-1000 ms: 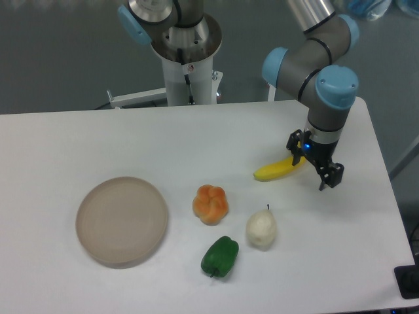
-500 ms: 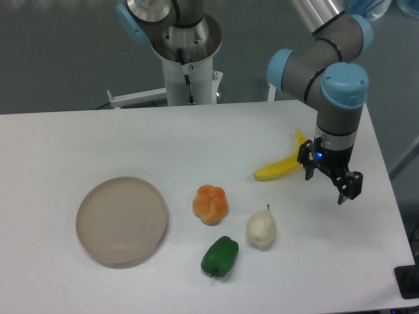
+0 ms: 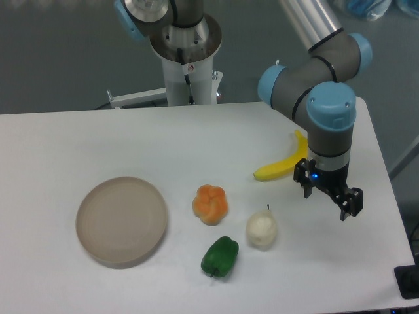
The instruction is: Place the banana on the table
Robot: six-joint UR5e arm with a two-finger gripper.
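Note:
The yellow banana (image 3: 278,167) lies flat on the white table (image 3: 59,144) at the right, its far end partly hidden behind my arm. My gripper (image 3: 327,199) hangs just right of and in front of the banana, above the table, apart from it. Its two black fingers are spread and hold nothing.
A round beige plate (image 3: 122,221) sits at the front left. An orange pumpkin-like toy (image 3: 210,203), a whitish pear (image 3: 261,229) and a green pepper (image 3: 219,256) lie in the middle front. The table's right edge is close to the gripper.
The gripper has moved away to the right and toward the front. The banana stays on the table.

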